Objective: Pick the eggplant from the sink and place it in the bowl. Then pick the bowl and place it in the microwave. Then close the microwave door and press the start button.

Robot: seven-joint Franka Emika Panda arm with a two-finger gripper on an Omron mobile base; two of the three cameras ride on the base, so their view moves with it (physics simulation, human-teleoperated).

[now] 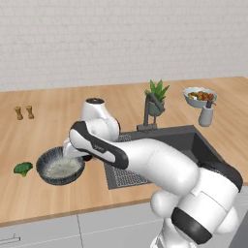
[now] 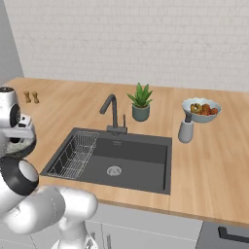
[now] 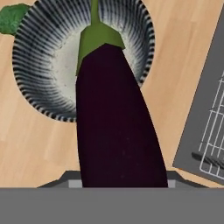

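Observation:
In the hand view the glossy dark purple eggplant with its green stem cap runs up from between my fingers, and its stem end hangs over the bowl. My gripper is shut on the eggplant just above the right rim of the wide grey-blue bowl, which stands on the wooden counter left of the sink. My fingertips show on both sides of the eggplant. In the right base view the sink holds no vegetable.
A broccoli floret lies left of the bowl. A wire rack fills the sink's left part. Behind the sink stand the faucet, a potted plant, a light-blue bowl of food and a grey bottle. Two small shakers stand far left.

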